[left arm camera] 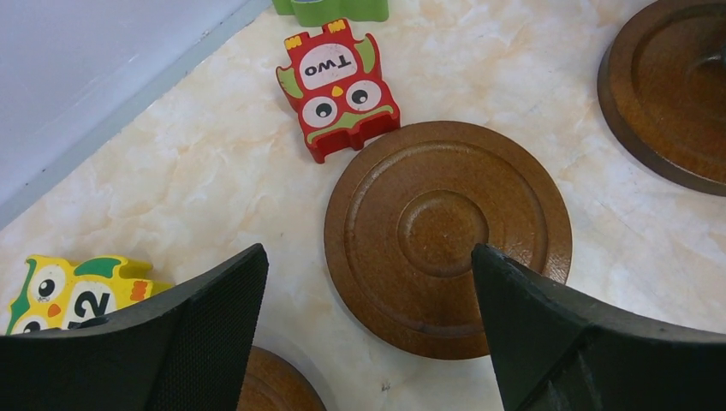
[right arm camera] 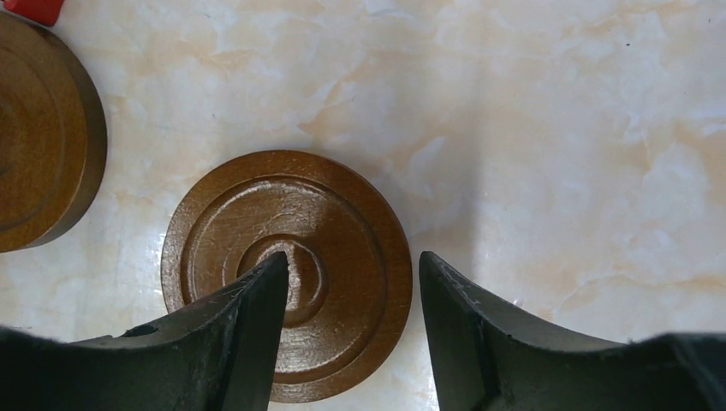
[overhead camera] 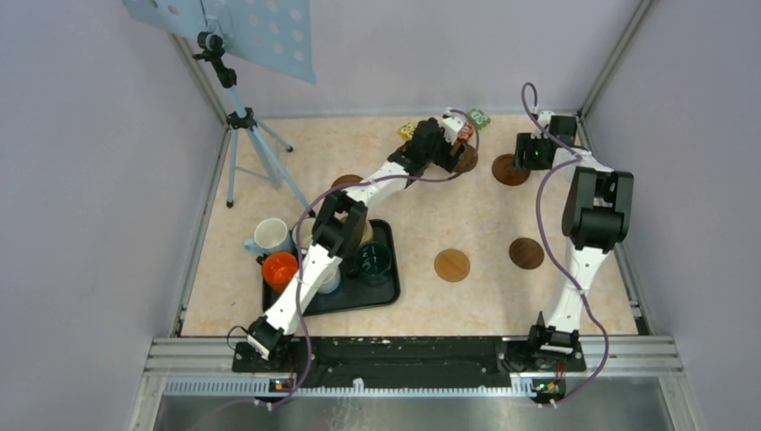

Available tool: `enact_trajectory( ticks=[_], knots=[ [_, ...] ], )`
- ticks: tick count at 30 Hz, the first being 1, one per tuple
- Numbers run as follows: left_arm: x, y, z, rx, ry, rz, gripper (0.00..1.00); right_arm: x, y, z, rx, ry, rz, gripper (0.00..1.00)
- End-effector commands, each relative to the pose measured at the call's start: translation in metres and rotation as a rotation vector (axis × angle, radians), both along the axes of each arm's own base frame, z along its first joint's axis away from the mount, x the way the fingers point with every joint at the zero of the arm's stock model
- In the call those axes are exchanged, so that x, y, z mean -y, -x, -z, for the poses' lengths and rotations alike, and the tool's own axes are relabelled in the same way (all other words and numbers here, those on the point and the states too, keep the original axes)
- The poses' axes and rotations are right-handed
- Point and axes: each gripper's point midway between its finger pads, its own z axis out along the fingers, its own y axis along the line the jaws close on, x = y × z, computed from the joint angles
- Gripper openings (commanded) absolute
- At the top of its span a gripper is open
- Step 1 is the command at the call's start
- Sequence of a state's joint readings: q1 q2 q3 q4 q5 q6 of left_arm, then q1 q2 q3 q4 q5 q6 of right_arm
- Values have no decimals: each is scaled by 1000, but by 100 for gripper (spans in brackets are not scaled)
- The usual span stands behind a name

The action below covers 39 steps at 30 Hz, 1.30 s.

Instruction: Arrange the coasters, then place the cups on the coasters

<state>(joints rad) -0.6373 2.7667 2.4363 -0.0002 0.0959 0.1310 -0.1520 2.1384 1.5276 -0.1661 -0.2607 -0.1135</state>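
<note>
Showing, top view, both arms stretched toward the red owl block [overhead camera: 464, 133]: left gripper [overhead camera: 454, 142] beside it, right gripper [overhead camera: 531, 154] to its right above the right coaster [overhead camera: 510, 171]; the cups [overhead camera: 279, 268] stand well nearer the bases

Left wrist: jaws wide open and empty, straddling the left rim of the left coaster [left arm camera: 447, 235], which touches the block lettered "Two"; a yellow block [left arm camera: 68, 295] reads "2"

Right wrist: jaws apart, gripping nothing, astride the right coaster's right rim

Left wrist view: we see a green block [left arm camera: 330, 8] cut by the top edge, a coaster [left arm camera: 668, 94] cut by the right edge, and a yellow owl block [left arm camera: 68, 291] partly behind the left gripper's finger [left arm camera: 197, 342]. Overhead, the left arm [overhead camera: 310, 269] partly hides the black tray [overhead camera: 388, 289].
</note>
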Motion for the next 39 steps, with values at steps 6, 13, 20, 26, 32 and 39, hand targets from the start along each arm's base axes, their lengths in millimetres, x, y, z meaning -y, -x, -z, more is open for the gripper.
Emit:
enact_trajectory(
  ticks=[6, 13, 20, 26, 32, 39],
  knots=[
    [-1, 6, -1, -30, -33, 38, 87, -2, -10, -5, -7, 65, -34, 51],
    [-4, 34, 5, -131, -92, 87, 73, -5, 2, 0, -65, 88, -91, 46],
    [2, 77, -3, -215, -110, 190, 64, -10, 22, 7, -131, 88, -153, 41],
    [11, 122, 6, -275, -170, 275, 60, -14, 46, 15, -176, 87, -190, 38],
    [0, 154, 17, -349, -208, 294, 58, -18, 85, 22, -228, 104, -241, 36],
    [-22, 187, 24, -417, -243, 325, 58, -12, 128, 27, -277, 107, -245, 35]
  ],
)
